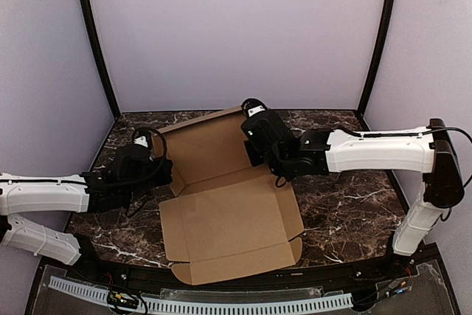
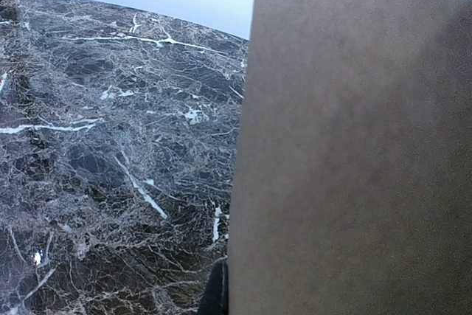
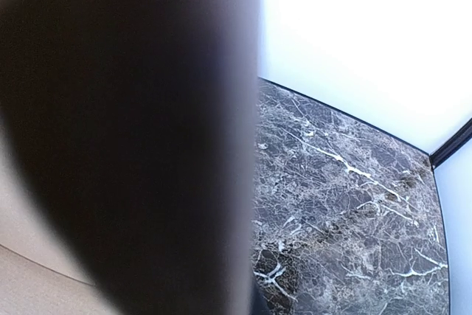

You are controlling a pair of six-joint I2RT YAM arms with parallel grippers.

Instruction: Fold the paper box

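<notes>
While its near half lies flat on the dark, white-veined marble table (image 1: 346, 204), the plain brown, die-cut corrugated cardboard paper box (image 1: 221, 219) has its far panel tilted up between the two arms. The flat part sits at the middle of the table, close to the near edge, with small flaps along its front and right sides. A crease runs across the sheet where the raised panel begins, and this panel leans away toward the pale lilac back wall (image 1: 236, 27).

The left gripper (image 1: 164, 170) reaches in from the left and meets the raised panel at its left edge, close to the crease. Its jaws are closed, and its wrist camera shows the upright card filling the right half of the picture, with a dark fingertip (image 2: 215, 296) pressed against the card's edge at the bottom, so it pinches the paper box there.

The right gripper (image 1: 254, 154) comes in from the right and sits against the raised panel's right edge, near its far corner. Its jaws are closed too. Its wrist camera gives only a large dark blur on the left, a strip of tan card below it and marble on the right, so I cannot tell whether card is caught between those fingers.
</notes>
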